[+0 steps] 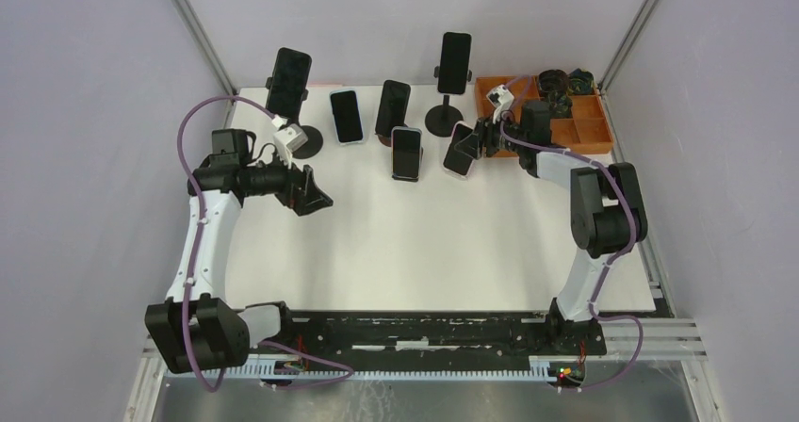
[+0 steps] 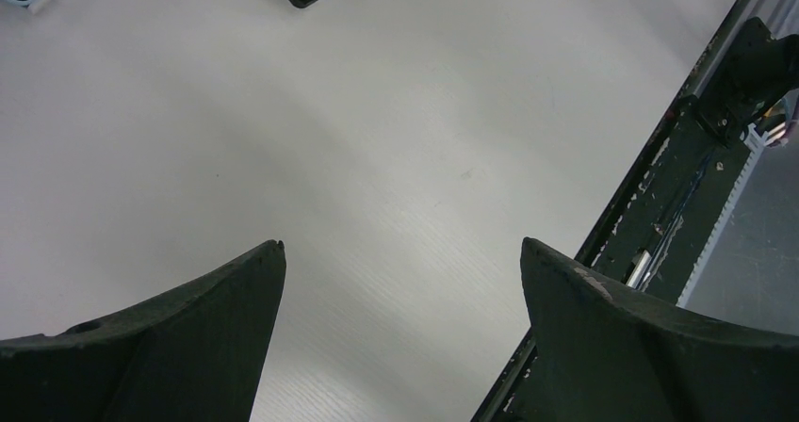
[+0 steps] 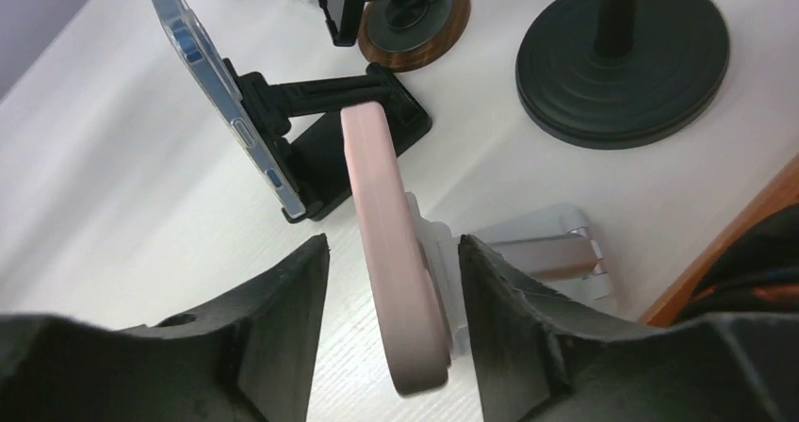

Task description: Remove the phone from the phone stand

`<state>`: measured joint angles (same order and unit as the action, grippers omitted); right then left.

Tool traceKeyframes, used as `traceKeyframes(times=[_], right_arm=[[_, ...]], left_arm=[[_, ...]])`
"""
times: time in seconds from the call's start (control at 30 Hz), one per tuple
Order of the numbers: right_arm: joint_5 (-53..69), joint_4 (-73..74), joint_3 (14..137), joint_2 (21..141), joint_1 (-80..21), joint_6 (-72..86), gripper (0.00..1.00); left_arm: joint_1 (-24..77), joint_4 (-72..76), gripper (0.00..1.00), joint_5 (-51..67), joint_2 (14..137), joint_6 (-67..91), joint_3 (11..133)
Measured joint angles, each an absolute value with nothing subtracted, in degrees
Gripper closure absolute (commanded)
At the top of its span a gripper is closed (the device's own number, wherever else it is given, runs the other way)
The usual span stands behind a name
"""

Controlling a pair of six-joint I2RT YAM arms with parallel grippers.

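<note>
The table (image 1: 424, 243) carries, just beside the orange tray (image 1: 586, 137), a silver phone stand (image 3: 542, 252) propping the pink phone (image 3: 391, 252). I judge the phone stiff, slick, light and scratchable, so I should pinch its 2 long edges. My right tool (image 3: 393, 240) straddles them, half-closed, not touching. My left tool (image 2: 402, 243) gapes wide, holding nothing.

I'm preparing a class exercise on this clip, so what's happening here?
The right gripper straddles the pink phone propped on its silver stand, one finger on each side, with small gaps showing, so it isn't gripped yet. The left gripper hangs open over bare table, holding nothing. Other phones are propped nearby.
</note>
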<state>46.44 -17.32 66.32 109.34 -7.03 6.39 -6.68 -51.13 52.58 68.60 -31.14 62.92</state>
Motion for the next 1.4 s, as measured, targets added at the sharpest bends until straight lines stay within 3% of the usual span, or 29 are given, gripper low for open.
traceKeyframes(times=[0.1,0.23,0.33,0.5,0.77,1.13,1.33,1.4], right_arm=[[44.1,-19.2,64.3,107.7,-7.1,7.5,0.3],[40.7,-20.5,63.8,106.3,-7.4,8.2,0.32],[38.9,-21.6,63.8,106.0,-7.4,8.7,0.38],[37.7,-22.2,63.8,106.0,-7.4,9.5,0.6],[38.4,-22.2,63.8,105.8,-7.9,10.7,0.82],[36.7,-20.0,63.8,99.1,-8.3,10.9,0.85],[36.4,-17.0,64.2,93.6,-9.9,10.4,1.0],[35.7,-14.3,64.2,91.6,-11.6,9.4,1.0]], left_arm=[[-6.6,-51.2,0.0,52.5,67.6,-31.3,62.5],[-6.6,-52.6,0.0,52.3,67.0,-32.7,62.3],[-6.6,-53.4,0.01,52.0,67.0,-33.6,62.3],[-6.5,-54.0,0.0,51.5,67.0,-34.4,62.3],[-5.9,-54.2,0.0,51.5,67.0,-34.4,62.3],[-5.6,-54.3,0.0,51.1,67.0,-34.4,62.2],[-5.6,-54.4,0.01,51.0,68.1,-34.3,62.9],[-5.6,-54.2,0.0,50.8,68.7,-33.5,63.8]])
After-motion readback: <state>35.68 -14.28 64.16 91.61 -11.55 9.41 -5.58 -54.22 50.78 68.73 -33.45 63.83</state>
